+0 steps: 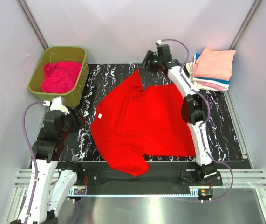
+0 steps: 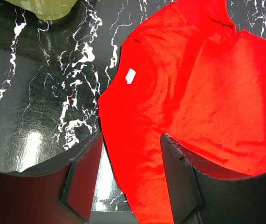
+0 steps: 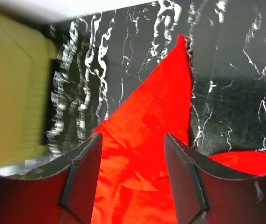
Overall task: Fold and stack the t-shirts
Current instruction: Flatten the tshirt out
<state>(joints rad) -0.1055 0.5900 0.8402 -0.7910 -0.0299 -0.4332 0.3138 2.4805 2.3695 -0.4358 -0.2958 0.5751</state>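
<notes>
Between pale walls (image 1: 123, 28), marbled mat (image 1: 223, 135) carries red t-shirt (image 1: 142, 126).

T-shirt (image 1: 144, 123) spread flat on the table (image 1: 226, 135), tub (image 1: 36, 75) placed far left, crumpled t-shirt (image 1: 60, 77) contained inside, folded stack (image 1: 214, 65) set far right.

Pale grey walls (image 1: 123, 28) enclose a black white-veined mat (image 1: 226, 135) on a metal table (image 1: 170, 210).

Overhead view was bright, evenly lit and sharp, with soft shadows. The red t-shirt (image 1: 142, 121) was oversaturated, its fold detail lost. Left wrist view showed white glare on the black mat (image 2: 32, 140). Right wrist view was motion-blurred, the olive tub (image 3: 11, 84) smeared.
</notes>
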